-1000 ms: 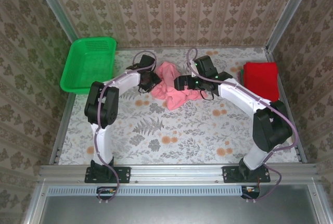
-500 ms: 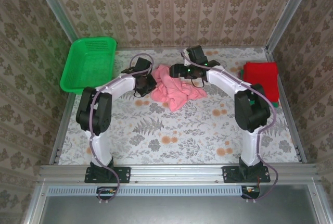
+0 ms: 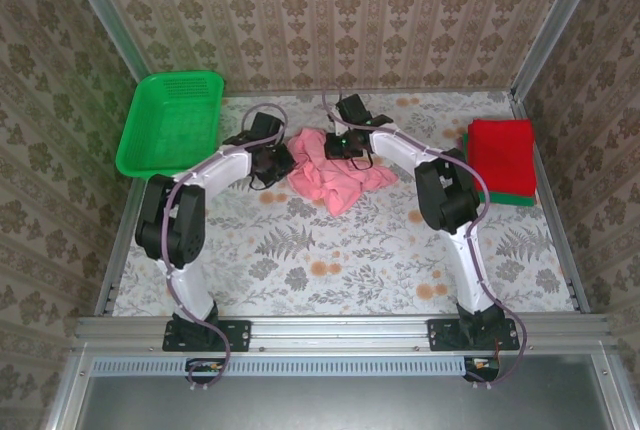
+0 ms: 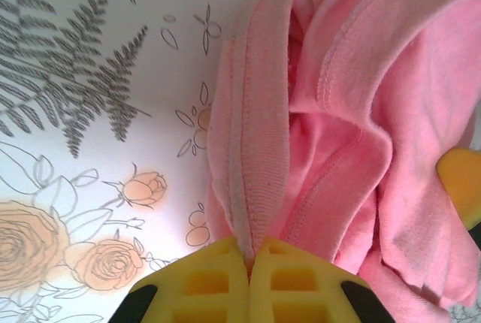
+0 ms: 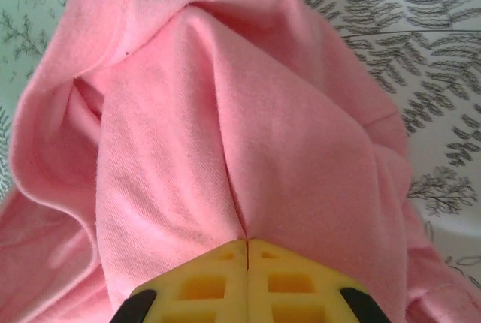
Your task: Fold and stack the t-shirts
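Starting at the left of the overhead view, a green mesh basket [image 3: 135, 142] sits at about 10 o'clock on the flowered tabletop [image 3: 330, 250], right at the left edge and well apart from the action. Moving in, the left arm reaches up toward 12 o'clock, and the left end effector [image 3: 283, 160] is at the left side of the pink shirt [image 3: 338, 178], which lies crumpled just past the middle of the tabletop near the far edge. Up close from the left wrist, the left end effector [image 4: 252, 252] is clenched, its yellow pads pressed together on a ribbed, stitched fold of the pink shirt [image 4: 338, 113], which runs up toward 12 o'clock from the pinch, with printed roses and ferns on the bare tabletop [image 4: 90, 75] out at 9 o'clock. Across the heap, the right end effector [image 3: 336, 143] comes down on the far upper part of the cloth. From the right wrist, the right end effector [image 5: 246, 246] is likewise clenched, grasping a raised ridge of the pink shirt [image 5: 225, 135] that rises in soft folds toward 12 o'clock. Over at 2 o'clock by the right edge, a red shirt [image 3: 502, 150] lies folded in a neat rectangle on top of a green shirt [image 3: 512, 198], of which a thin edge peeks out at 6 o'clock.
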You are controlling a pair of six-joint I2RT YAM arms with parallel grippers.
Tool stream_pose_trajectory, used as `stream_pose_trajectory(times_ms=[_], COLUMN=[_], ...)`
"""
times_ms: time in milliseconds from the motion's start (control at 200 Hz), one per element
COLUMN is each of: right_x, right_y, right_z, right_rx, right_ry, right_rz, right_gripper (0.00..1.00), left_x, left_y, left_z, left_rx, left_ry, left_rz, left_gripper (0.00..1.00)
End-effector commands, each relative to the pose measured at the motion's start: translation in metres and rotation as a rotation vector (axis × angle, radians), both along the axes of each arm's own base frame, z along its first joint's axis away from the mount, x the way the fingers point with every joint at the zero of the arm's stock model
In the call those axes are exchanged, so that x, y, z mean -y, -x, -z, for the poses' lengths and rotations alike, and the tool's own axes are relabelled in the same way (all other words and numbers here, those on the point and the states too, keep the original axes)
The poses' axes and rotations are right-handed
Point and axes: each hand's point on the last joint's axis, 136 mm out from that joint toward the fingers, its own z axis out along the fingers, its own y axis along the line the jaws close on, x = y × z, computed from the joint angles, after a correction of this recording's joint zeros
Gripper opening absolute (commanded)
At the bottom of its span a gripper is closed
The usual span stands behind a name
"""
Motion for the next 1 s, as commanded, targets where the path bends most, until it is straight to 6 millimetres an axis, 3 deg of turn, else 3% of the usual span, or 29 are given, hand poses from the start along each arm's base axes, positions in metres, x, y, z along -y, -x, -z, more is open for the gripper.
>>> stream_pose_trajectory(times_ms=[0, 150, 335, 415, 530, 615, 655, 690, 740, 800, 870, 900, 960, 995], right_x=[0.017, 0.043, 0.072, 0.082, 0.093, 0.100, 0.106, 0.112, 0.121, 0.133, 0.143, 0.147, 0.152, 0.156], right_y=[-0.020, -0.035, -0.033, -0.025, -0.007, 0.014, 0.026, 0.036, 0.051, 0.076, 0.106, 0.120, 0.143, 0.151], right_z=[-0.066, -0.147, -0.240, -0.273, -0.303, -0.300, -0.294, -0.276, -0.252, -0.208, -0.165, -0.151, -0.127, -0.121], right_rx=[0.117, 0.260, 0.436, 0.512, 0.582, 0.596, 0.595, 0.569, 0.535, 0.453, 0.358, 0.329, 0.276, 0.264], right_ry=[-0.036, -0.111, -0.170, -0.186, -0.215, -0.212, -0.203, -0.183, -0.152, -0.107, -0.079, -0.068, -0.051, -0.047], right_rz=[0.036, 0.077, 0.096, 0.094, 0.093, 0.100, 0.110, 0.128, 0.150, 0.183, 0.204, 0.213, 0.229, 0.238], right_gripper=[0.00, 0.00, 0.00, 0.00, 0.00, 0.00, 0.00, 0.00, 0.00, 0.00, 0.00, 0.11, 0.46, 0.60], left_x=[-0.012, -0.026, -0.047, -0.056, -0.064, -0.066, -0.065, -0.063, -0.058, -0.052, -0.042, -0.037, -0.027, -0.023], left_y=[-0.003, -0.019, -0.046, -0.054, -0.058, -0.053, -0.048, -0.042, -0.032, -0.016, 0.010, 0.021, 0.045, 0.057], left_z=[-0.024, -0.062, -0.128, -0.158, -0.201, -0.218, -0.217, -0.210, -0.192, -0.163, -0.118, -0.099, -0.064, -0.046], left_rx=[0.061, 0.153, 0.299, 0.365, 0.456, 0.495, 0.494, 0.479, 0.438, 0.371, 0.255, 0.208, 0.122, 0.082], left_ry=[-0.010, -0.010, -0.005, -0.005, 0.004, 0.005, 0.009, 0.016, 0.021, 0.021, 0.017, 0.013, 0.000, -0.003], left_rz=[0.025, 0.028, 0.021, 0.013, 0.006, 0.010, 0.021, 0.037, 0.062, 0.090, 0.134, 0.152, 0.184, 0.196], left_gripper=[0.00, 0.00, 0.00, 0.00, 0.00, 0.00, 0.00, 0.00, 0.00, 0.00, 0.00, 0.00, 0.00, 0.00])
